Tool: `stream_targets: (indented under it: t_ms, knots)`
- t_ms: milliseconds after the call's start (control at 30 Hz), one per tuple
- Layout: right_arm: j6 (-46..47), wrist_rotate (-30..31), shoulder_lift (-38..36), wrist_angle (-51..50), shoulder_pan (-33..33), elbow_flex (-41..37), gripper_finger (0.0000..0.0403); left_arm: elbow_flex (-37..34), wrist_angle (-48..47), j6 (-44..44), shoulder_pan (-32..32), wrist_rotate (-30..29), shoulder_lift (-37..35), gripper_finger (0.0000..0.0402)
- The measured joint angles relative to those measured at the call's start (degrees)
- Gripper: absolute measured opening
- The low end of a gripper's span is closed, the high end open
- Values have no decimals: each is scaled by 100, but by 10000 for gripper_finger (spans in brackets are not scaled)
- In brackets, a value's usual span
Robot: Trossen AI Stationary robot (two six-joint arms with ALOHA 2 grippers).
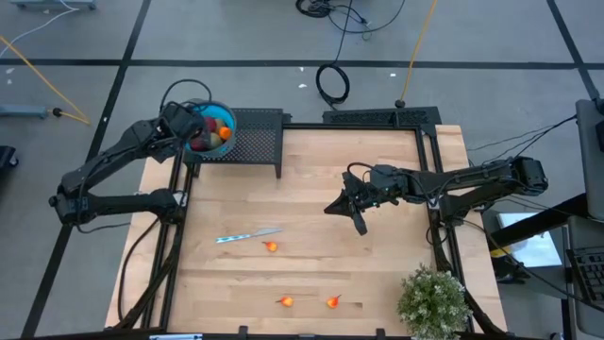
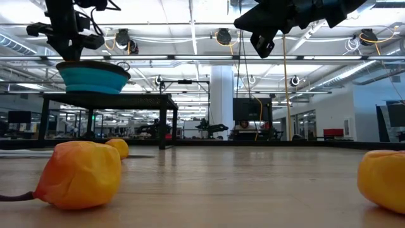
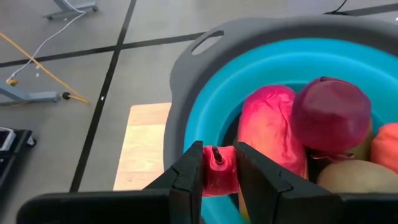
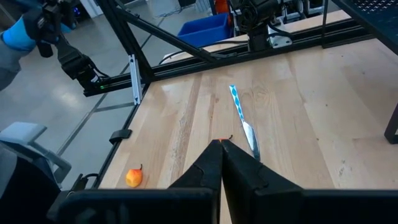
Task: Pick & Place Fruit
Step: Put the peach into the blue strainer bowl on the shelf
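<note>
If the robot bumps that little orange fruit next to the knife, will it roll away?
Probably a short way: the orange fruit looks rounded and lies loose on the flat table. Its lumpy shape and small stem might make it wobble and stop soon.

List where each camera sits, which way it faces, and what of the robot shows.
High: overhead, straight down; both arms, bowl, knife.
Low: table height, level across; fruit close, right gripper above.
Left wrist: over the bowl; left gripper around a red fruit.
Right wrist: down at the table; right gripper shut, knife.
Shared: high and right wrist both show the knife.
</note>
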Motion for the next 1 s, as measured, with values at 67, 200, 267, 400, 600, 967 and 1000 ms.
stream_targets:
  t_ms: [67,200,267,400,600,967,1000]
  knots:
    - [0,0,0,1,-1,0,1,0,5,3,42,6,29,86]
    - [0,1,0,0,-1,0,1,-2,172,236,120,312,92,86]
    - [0,-1,0,0,-1,0,1,-2,247,381,120,479,178,86]
    - [0,-1,0,1,1,0,1,-2,270,416,134,468,364,86]
    - [28,-5,0,2,-1,0,1,-2,273,586,236,498,492,87]
    - [42,-5,2,2,-1,0,1,23,252,698,265,318,473,176]
    - [42,-3,2,2,-1,0,1,61,247,771,265,325,465,186]
